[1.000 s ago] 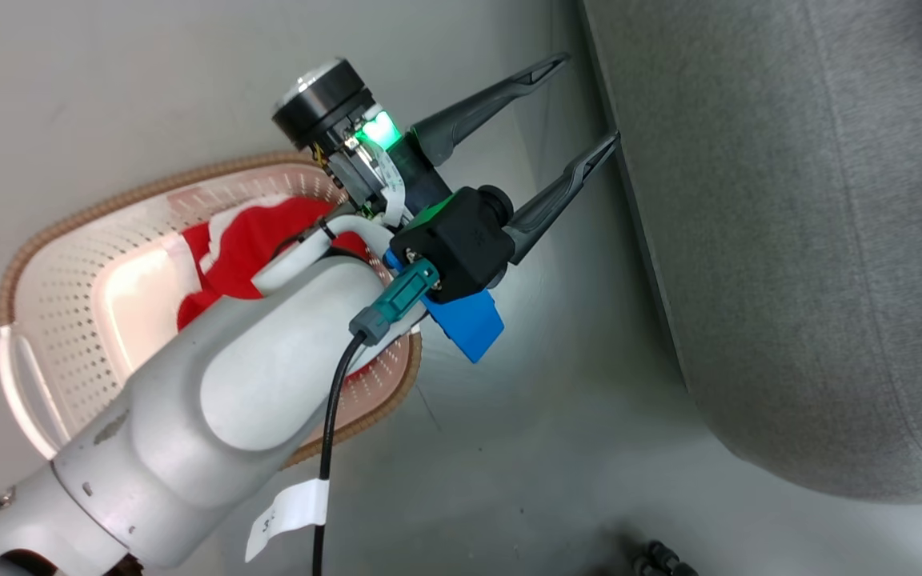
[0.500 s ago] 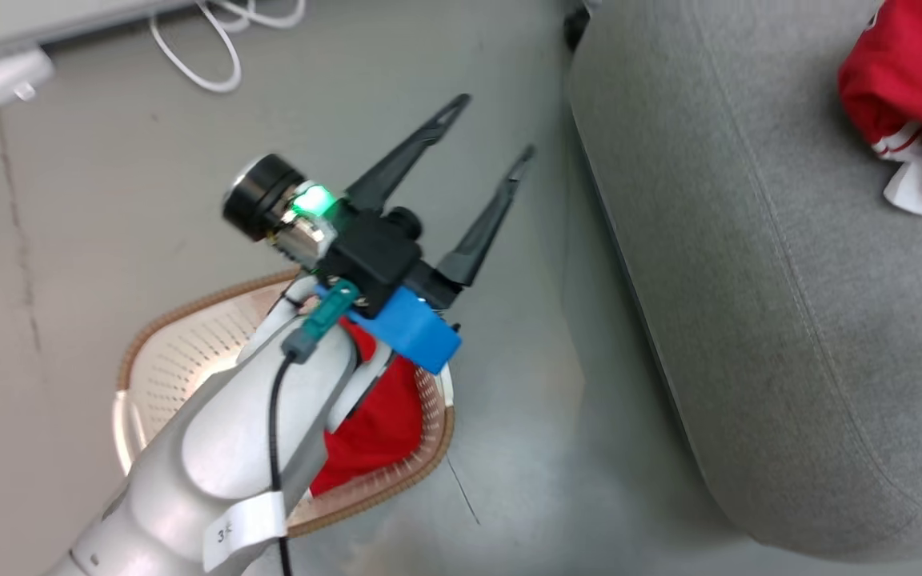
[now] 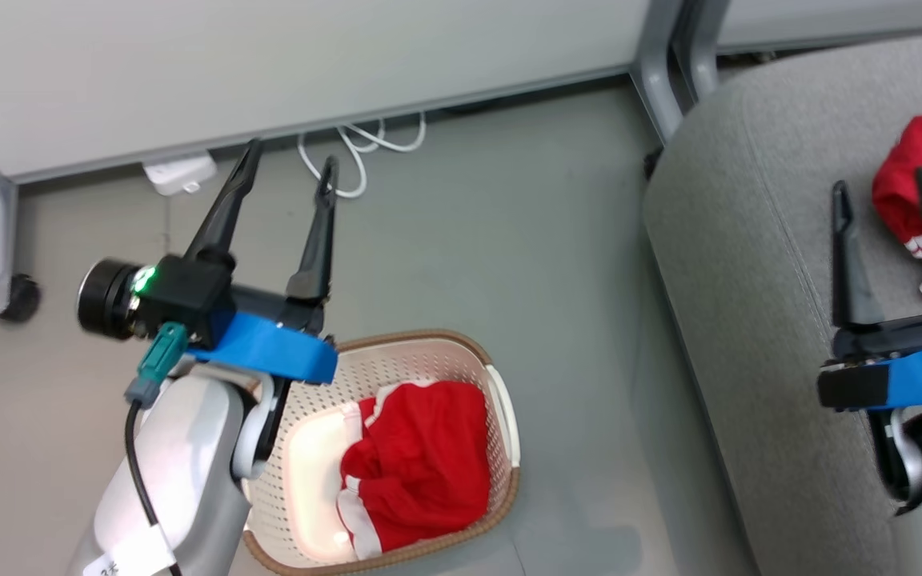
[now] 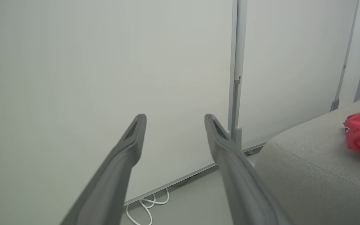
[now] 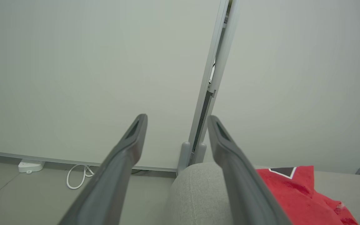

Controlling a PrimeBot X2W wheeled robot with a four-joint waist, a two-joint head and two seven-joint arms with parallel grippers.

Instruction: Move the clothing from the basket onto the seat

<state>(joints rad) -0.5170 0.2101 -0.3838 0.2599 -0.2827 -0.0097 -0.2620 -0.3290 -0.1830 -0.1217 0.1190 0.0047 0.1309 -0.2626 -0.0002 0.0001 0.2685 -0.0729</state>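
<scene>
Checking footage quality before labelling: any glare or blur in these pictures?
Head view: the basket bottom glows overexposed beside the red garment, and the picture is slightly soft. Left wrist view: the left gripper looks soft-edged near the lens. Right wrist view: the right gripper likewise; wall evenly lit.

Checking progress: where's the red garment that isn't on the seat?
Head view, lower centre: the red garment lies bunched inside the basket, left of the seat.

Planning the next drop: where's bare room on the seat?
Free: the seat from its left rounded edge up to the red garment lying on it; also the floor between basket and seat. Crowded: the head view's upper right, around that garment.
</scene>
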